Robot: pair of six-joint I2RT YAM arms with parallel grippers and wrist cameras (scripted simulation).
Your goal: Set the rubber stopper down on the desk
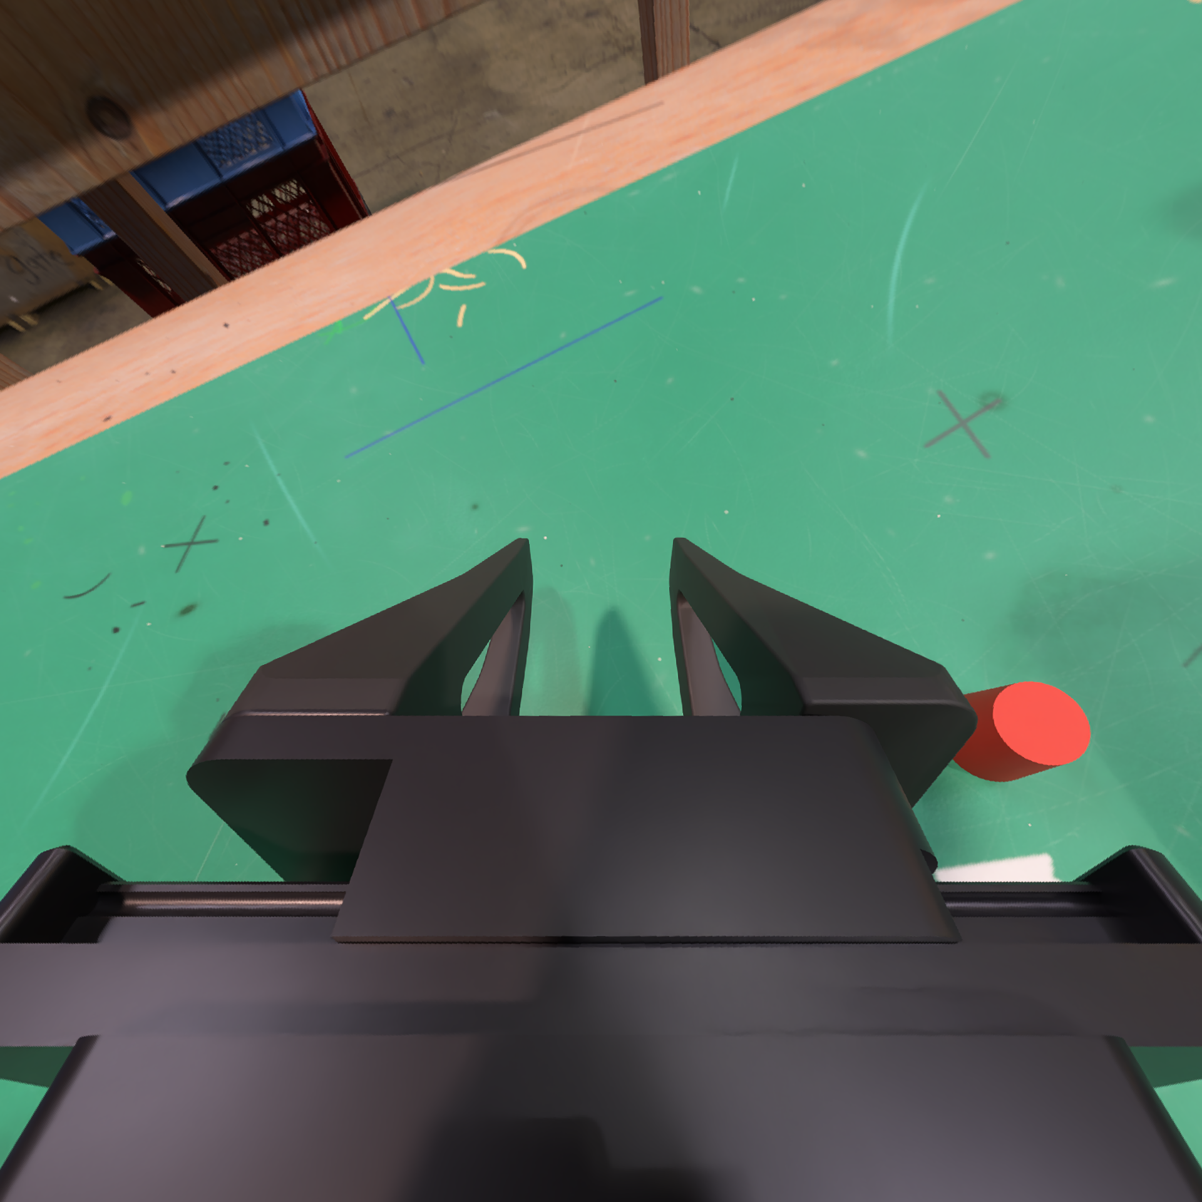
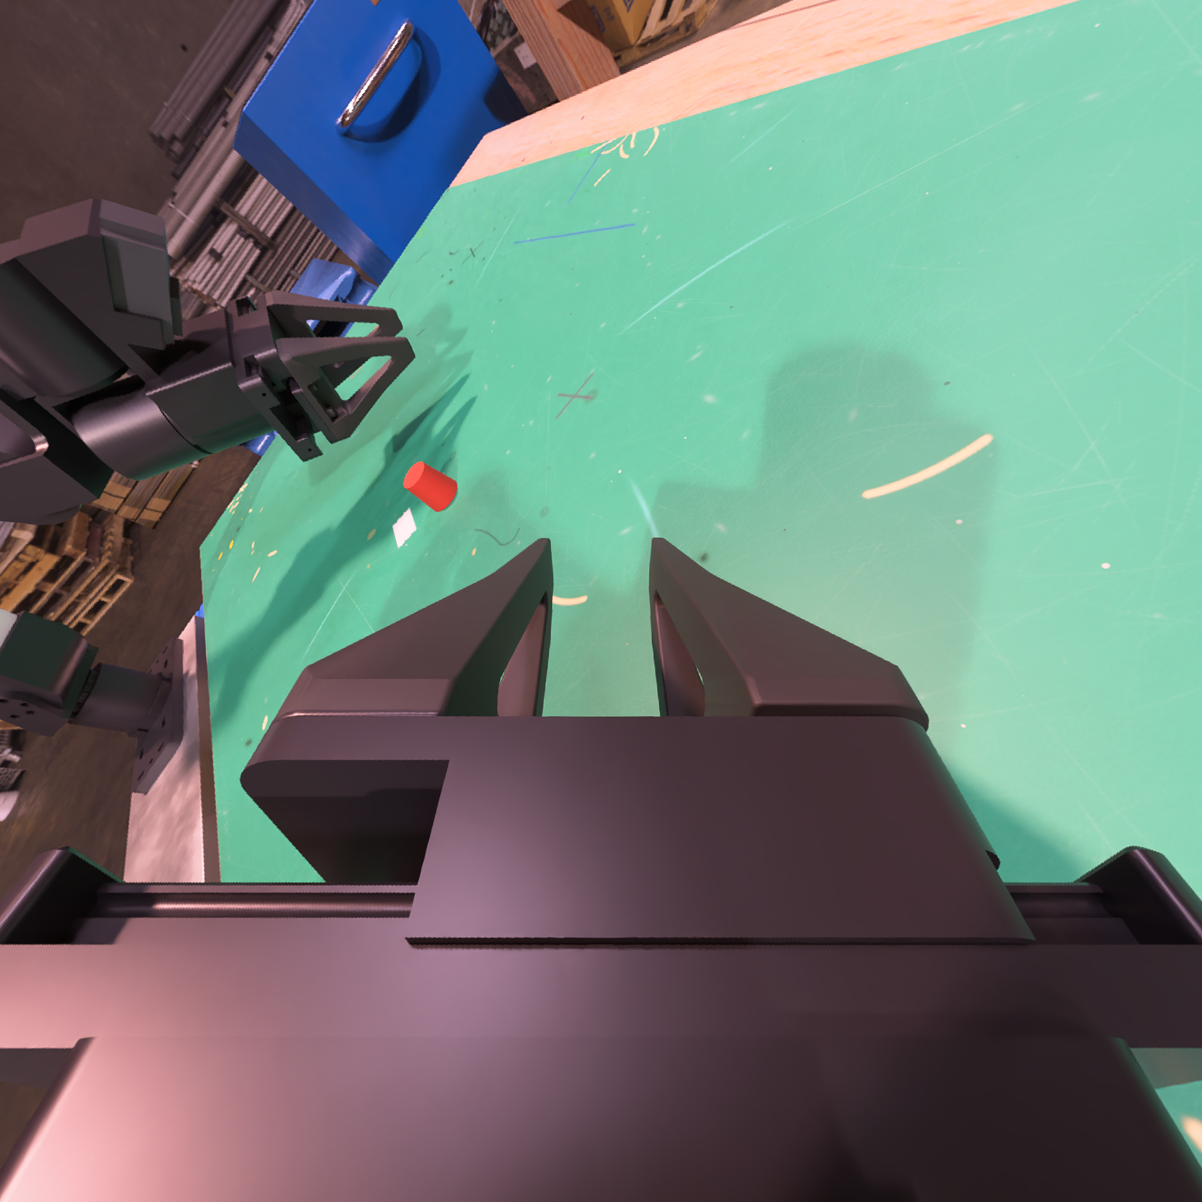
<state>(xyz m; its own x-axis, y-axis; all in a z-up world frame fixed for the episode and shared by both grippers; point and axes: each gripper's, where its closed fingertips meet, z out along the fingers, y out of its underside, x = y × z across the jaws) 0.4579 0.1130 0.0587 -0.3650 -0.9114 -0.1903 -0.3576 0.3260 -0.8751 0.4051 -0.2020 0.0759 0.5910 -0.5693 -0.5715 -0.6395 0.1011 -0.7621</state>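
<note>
A red cylindrical rubber stopper (image 1: pixel 1031 732) stands upright on the green desk mat (image 1: pixel 780 390), to the right of my left gripper and partly hidden behind its right finger base. My left gripper (image 1: pixel 601 543) is open and empty above the mat. In the right wrist view the stopper (image 2: pixel 430 486) stands at the left of the mat (image 2: pixel 845 293), just below the left gripper (image 2: pixel 406 348), which hangs over it. My right gripper (image 2: pixel 600 543) is open and empty, to the right of the stopper.
A small white patch (image 2: pixel 404 527) lies on the mat beside the stopper. The mat has a wooden border (image 1: pixel 325 286) at the far edge. A blue box with a metal handle (image 2: pixel 364 117) stands off the desk. Crates (image 1: pixel 260 214) stand on the floor beyond.
</note>
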